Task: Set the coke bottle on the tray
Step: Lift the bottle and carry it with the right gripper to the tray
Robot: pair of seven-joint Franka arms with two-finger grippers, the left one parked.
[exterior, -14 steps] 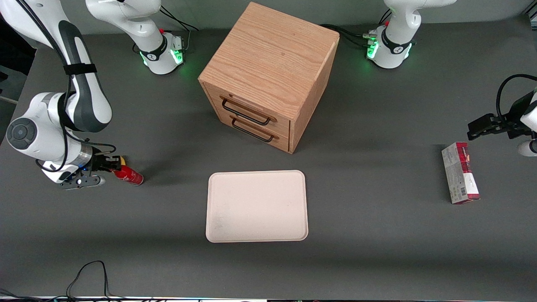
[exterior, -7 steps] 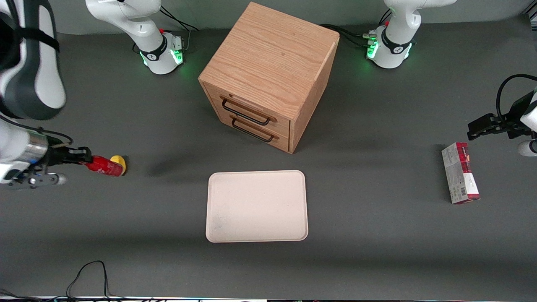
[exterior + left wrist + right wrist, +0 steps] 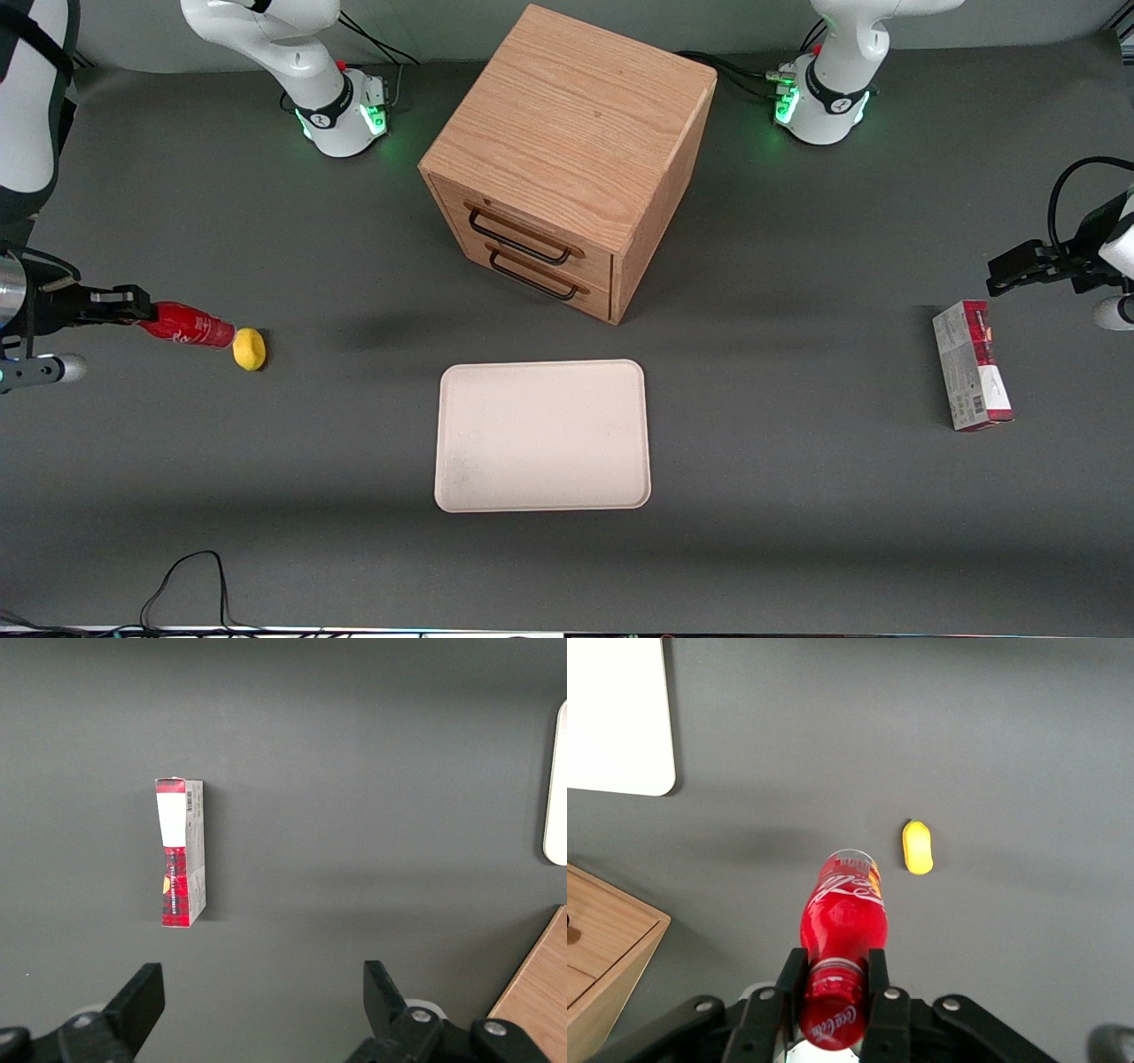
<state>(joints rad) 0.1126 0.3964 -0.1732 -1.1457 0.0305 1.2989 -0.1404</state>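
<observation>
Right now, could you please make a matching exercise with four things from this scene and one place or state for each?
Things:
1. small red coke bottle
2. flat cream-beige tray
3. red-and-grey rectangular carton
4. wooden two-drawer cabinet

States:
A. drawers shut
B. held at the cap end by the right gripper, lifted off the table
C. nothing on it
D. lying toward the parked arm's end of the table

Pairs: 1-B, 2-C, 3-D, 4-A

Gripper lifted; yellow object before tray.
</observation>
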